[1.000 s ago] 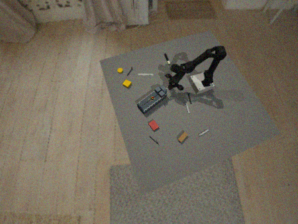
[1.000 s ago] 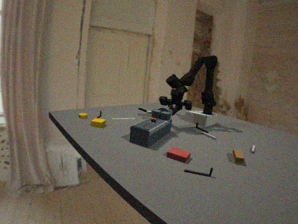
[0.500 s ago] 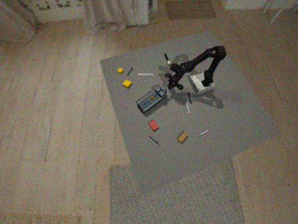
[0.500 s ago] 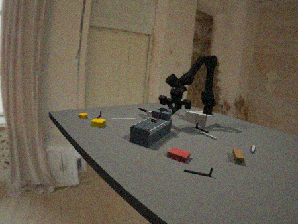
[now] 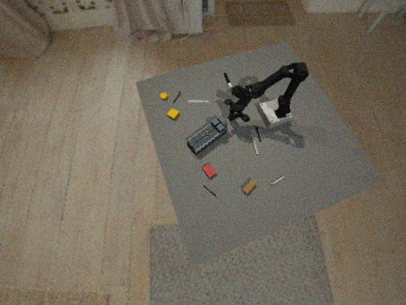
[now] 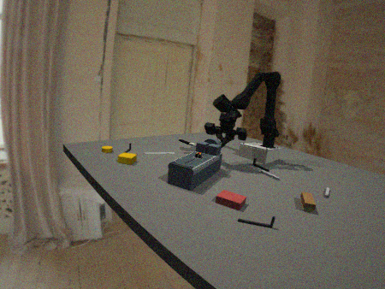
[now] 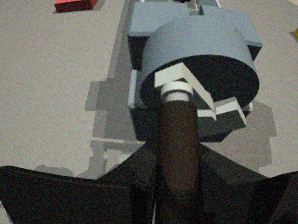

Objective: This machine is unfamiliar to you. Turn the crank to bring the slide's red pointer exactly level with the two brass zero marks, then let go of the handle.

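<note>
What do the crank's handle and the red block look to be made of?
Handle: probably dark wood or plastic, fairly smooth, going by its brown, low-sheen surface. Red block: perhaps painted wood or plastic, matte, its color even.

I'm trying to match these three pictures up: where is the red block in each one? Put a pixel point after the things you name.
Top: the red block (image 5: 209, 170) (image 6: 231, 199) (image 7: 75, 5) lies just below the picture's centre.
Exterior: lower middle, slightly right of centre.
Wrist: upper left corner area, cut off by the top edge.
Shared landmark: the blue-grey crank machine (image 5: 205, 140) (image 6: 180, 174) (image 7: 200, 37).
</note>
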`<control>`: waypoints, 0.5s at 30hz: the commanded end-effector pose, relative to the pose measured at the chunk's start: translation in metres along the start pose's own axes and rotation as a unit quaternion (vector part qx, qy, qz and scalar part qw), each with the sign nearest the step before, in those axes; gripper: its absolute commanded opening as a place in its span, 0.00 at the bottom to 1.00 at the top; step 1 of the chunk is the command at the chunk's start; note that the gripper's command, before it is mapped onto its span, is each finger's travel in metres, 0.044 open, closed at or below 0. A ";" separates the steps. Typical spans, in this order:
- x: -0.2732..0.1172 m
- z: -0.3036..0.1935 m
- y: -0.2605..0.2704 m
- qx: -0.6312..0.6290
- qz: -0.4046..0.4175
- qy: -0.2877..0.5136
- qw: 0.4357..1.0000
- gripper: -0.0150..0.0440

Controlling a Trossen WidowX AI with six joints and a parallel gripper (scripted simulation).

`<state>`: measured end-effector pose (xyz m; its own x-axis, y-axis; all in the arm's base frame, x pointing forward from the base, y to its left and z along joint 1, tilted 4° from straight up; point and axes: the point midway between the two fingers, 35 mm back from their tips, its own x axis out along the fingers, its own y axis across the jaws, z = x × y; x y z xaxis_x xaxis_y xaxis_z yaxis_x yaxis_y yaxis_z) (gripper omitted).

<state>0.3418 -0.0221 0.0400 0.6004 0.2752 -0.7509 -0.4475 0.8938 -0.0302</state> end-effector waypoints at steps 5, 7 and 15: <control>-0.005 0.004 -0.008 -0.001 -0.011 -0.006 1.000 0.25; -0.005 0.004 -0.009 -0.001 -0.011 -0.006 1.000 0.25; -0.006 0.005 -0.012 -0.001 -0.011 -0.006 1.000 0.25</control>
<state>0.3435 -0.0255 0.0429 0.6029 0.2743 -0.7492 -0.4482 0.8933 -0.0336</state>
